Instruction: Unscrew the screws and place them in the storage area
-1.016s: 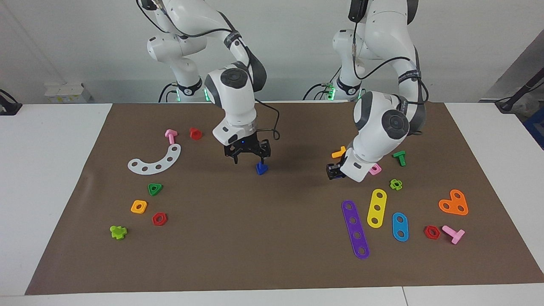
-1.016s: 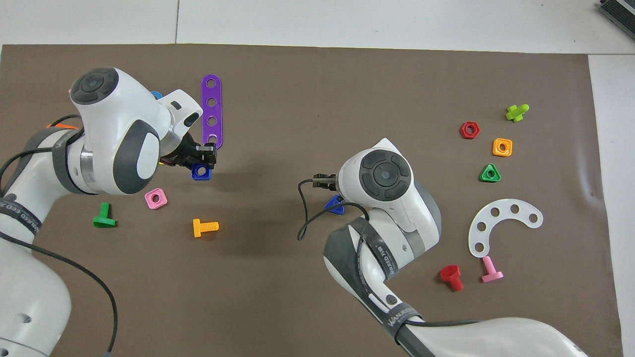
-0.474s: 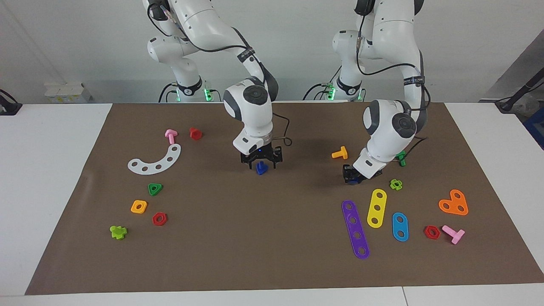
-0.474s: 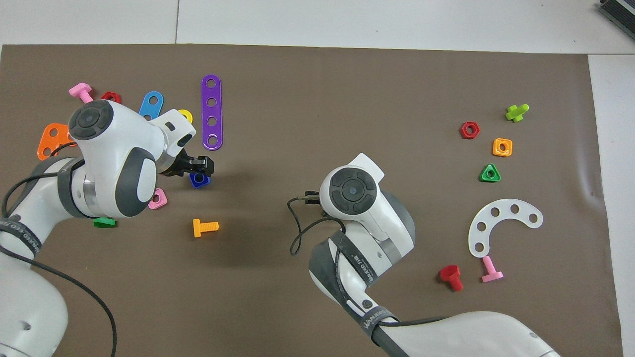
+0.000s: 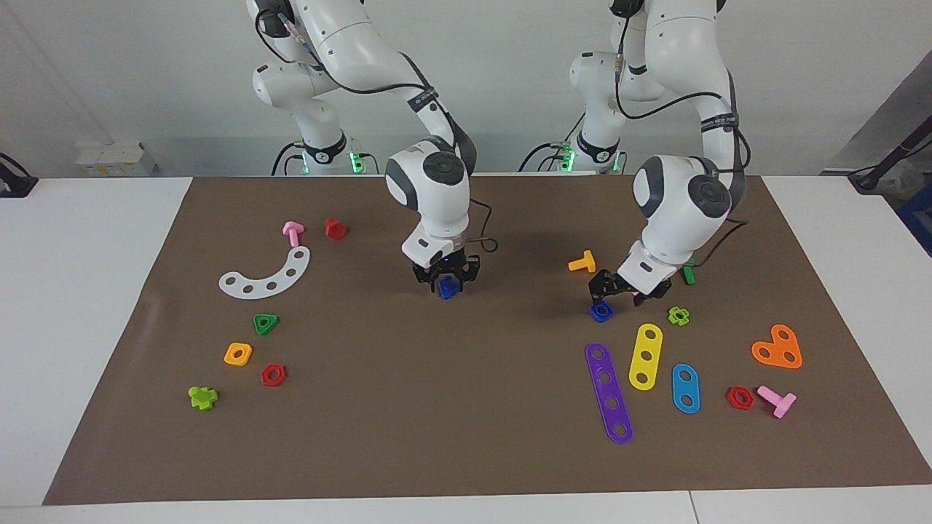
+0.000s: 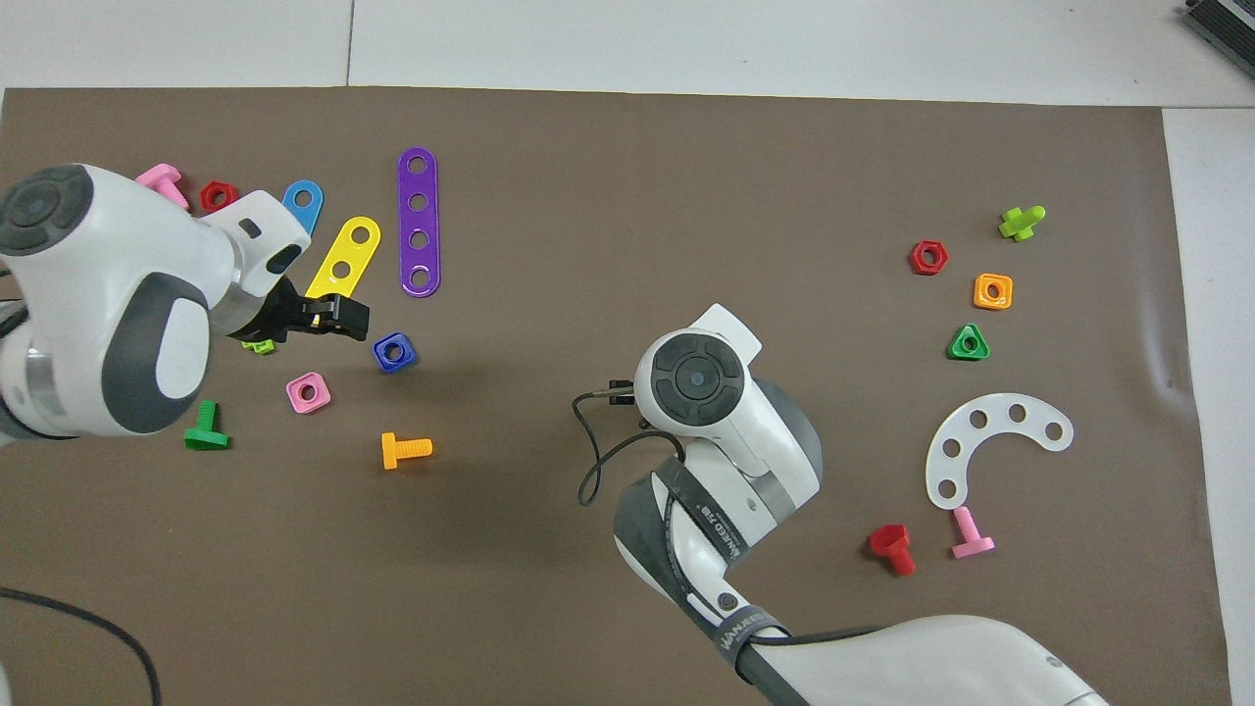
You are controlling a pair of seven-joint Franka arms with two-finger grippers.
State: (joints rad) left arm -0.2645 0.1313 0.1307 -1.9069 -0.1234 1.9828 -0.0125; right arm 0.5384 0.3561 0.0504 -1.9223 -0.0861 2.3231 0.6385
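**Nut let go, bolt between the fingers**

The brown mat point(image 5: 466, 437) on the bench point(image 5: 87, 306) is scattered with toy hardware toward both arms' ends. The right arm has dropped low over the middle of the mat, and its claw point(image 5: 445, 280) now sits right down around the blue triangular-headed bolt point(image 5: 446, 288), still closing on it; a second ago the bolt lay just beside the fingers. The left claw point(image 5: 628, 288) has lifted back, spread and empty, leaving the blue square nut point(image 5: 601, 311) on the mat near the purple four-hole strip point(image 5: 609, 393). To my eye the parts are now apart, and what remains is gripping the bolt and carrying it to the storage spot.
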